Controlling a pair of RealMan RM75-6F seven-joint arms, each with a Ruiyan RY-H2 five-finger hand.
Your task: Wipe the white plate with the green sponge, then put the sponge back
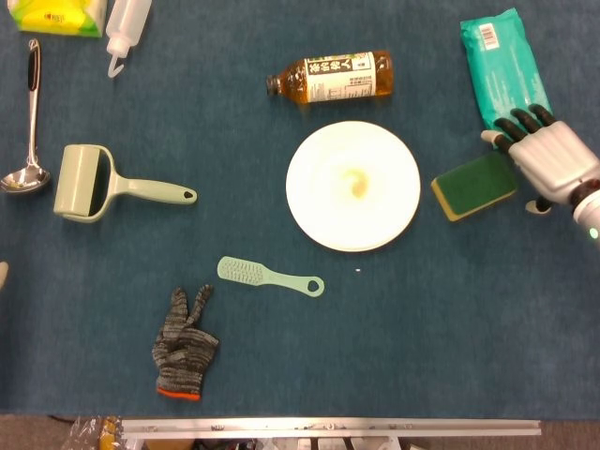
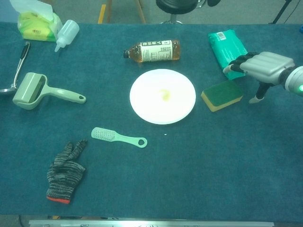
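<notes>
Sponge: green sponge [image 1: 474, 186] lies flat near the table's right edge, just right of the white plate [image 1: 352, 186], long axis slanted.
Hand: right hand [image 1: 547, 161] is poised at the sponge's right end, fingers spread, nothing held.
Nearer: the right hand; only a fingertip of the left is seen.

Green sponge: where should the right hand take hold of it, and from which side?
Judging by its pose, grip the green sponge across its two long side walls, coming down from above. It lies flat, green face up, with bare cloth around it, and the right hand hovers open at its far-right end, beside the teal packet.
</notes>
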